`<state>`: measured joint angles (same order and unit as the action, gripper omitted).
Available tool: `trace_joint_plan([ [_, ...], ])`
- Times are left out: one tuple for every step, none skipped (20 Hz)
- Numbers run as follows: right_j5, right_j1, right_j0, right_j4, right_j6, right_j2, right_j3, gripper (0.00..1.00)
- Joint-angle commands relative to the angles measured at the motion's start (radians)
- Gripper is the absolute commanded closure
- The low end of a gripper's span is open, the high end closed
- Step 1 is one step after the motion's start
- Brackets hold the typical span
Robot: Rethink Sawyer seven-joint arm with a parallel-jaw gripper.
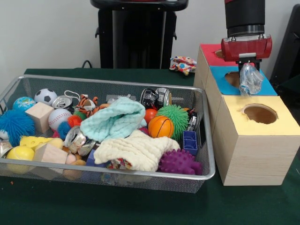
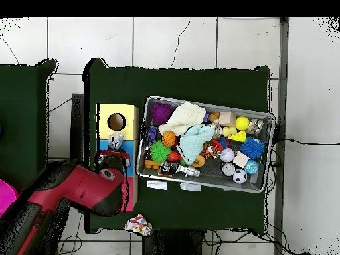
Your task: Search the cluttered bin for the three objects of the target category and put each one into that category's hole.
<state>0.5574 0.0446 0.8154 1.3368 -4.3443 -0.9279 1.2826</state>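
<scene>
My gripper (image 1: 248, 68) hangs over the row of three wooden boxes, shut on a crumpled, silvery-clear piece (image 1: 251, 79). That piece dangles beside the hole (image 1: 233, 78) in the blue-topped box (image 1: 267, 87). The yellow-topped box with its own hole (image 1: 260, 114) is nearest the camera, and the red-topped box (image 1: 209, 55) is farthest. From overhead, the gripper (image 2: 115, 151) and the crumpled piece (image 2: 116, 141) sit over the blue top (image 2: 103, 145), beside the yellow box (image 2: 117, 121). The arm covers the red box there.
The wire mesh bin (image 1: 108, 80) left of the boxes is packed with crushed cans (image 1: 75, 138), balls, spiky toys, wooden blocks and two cloths (image 1: 115, 119). A small colourful fabric item (image 1: 183, 64) lies on the green table behind the bin.
</scene>
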Motion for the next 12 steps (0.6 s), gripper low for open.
trace_joint_plan([
  [0.027, -0.026, -0.032, 0.021, -0.413, 0.204, 0.094, 1.00],
  [0.041, -0.030, -0.028, 0.021, -0.416, 0.197, 0.103, 1.00],
  [0.054, -0.034, -0.024, 0.021, -0.419, 0.190, 0.112, 1.00],
  [0.067, -0.025, -0.024, 0.025, -0.422, 0.197, 0.129, 1.00],
  [0.081, -0.021, -0.022, 0.028, -0.425, 0.202, 0.145, 1.00],
  [0.090, -0.019, -0.020, 0.030, -0.428, 0.202, 0.164, 1.00],
  [0.088, -0.012, -0.019, 0.034, -0.430, 0.212, 0.180, 1.00],
  [0.082, -0.009, -0.019, 0.036, -0.430, 0.216, 0.188, 1.00],
  [0.071, -0.010, -0.015, 0.037, -0.429, 0.220, 0.195, 1.00],
  [0.070, -0.013, -0.013, 0.038, -0.430, 0.219, 0.199, 1.00],
  [0.068, -0.016, -0.010, 0.039, -0.431, 0.219, 0.202, 1.00],
  [0.072, -0.019, -0.007, 0.037, -0.432, 0.213, 0.203, 1.00],
])
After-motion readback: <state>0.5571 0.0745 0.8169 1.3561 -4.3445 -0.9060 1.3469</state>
